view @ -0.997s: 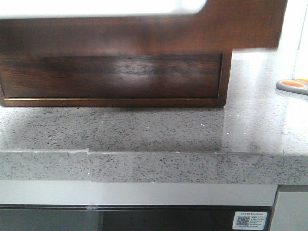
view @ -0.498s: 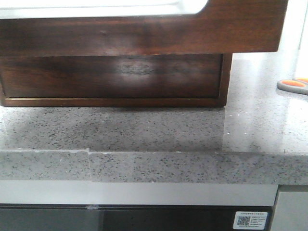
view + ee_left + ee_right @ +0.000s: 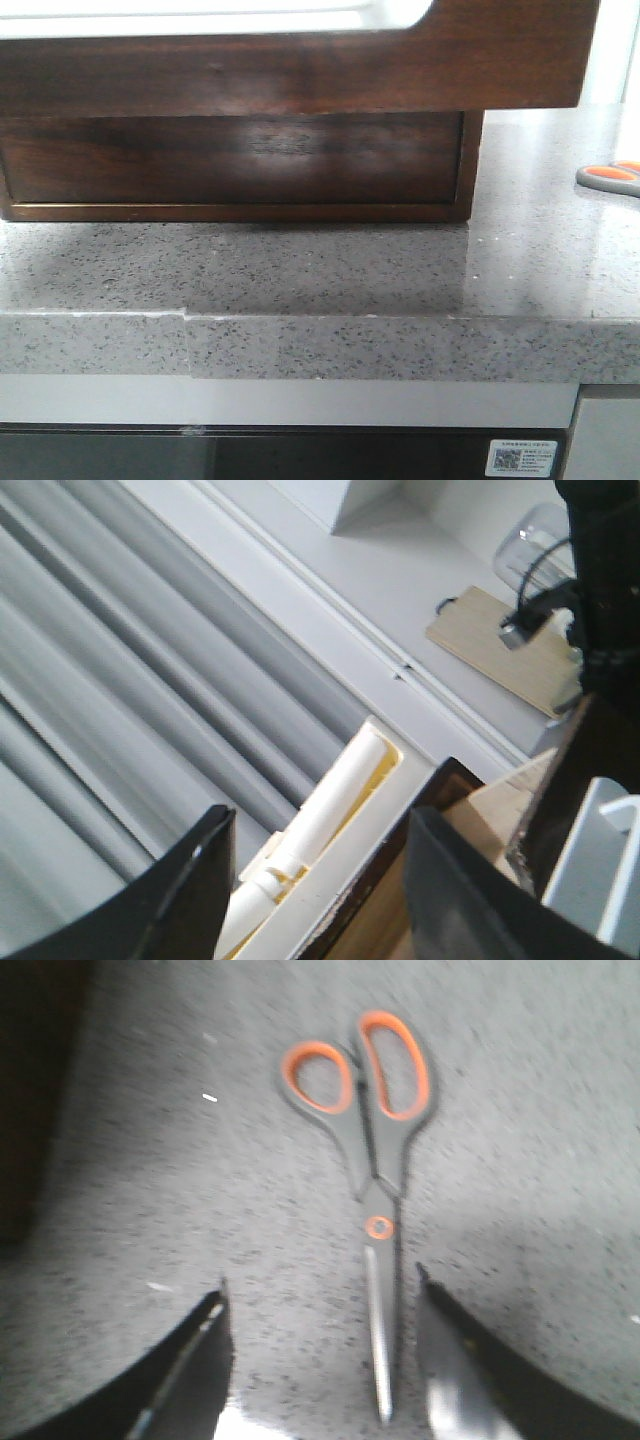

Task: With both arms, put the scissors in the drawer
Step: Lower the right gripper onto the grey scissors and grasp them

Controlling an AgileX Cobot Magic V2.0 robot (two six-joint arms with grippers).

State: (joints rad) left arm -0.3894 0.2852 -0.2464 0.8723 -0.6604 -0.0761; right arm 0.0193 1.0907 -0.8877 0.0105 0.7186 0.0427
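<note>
The drawer (image 3: 300, 70) is a wide dark brown front with a white rounded cutout. It stands out over the lower drawer front (image 3: 240, 160) of the wooden chest. The scissors (image 3: 610, 176), grey with orange-lined loops, lie flat on the counter at the far right. In the right wrist view the scissors (image 3: 375, 1140) lie closed, with the blade between my open right gripper (image 3: 320, 1280) fingers, nearer one finger and untouched. My left gripper (image 3: 320, 818) is open at the drawer's dark edge (image 3: 445, 785), over a white tray holding a white roll (image 3: 335, 800).
The speckled grey counter (image 3: 300, 265) ends in a front edge (image 3: 320, 345) close to the chest. In the left wrist view a wooden board (image 3: 500, 645), a glass jar (image 3: 530, 540) and a black arm part with cables (image 3: 605, 580) are behind the chest.
The drawer front has come a little lower and nearer in the front view and is now sharp instead of blurred. The scissors have not moved.
</note>
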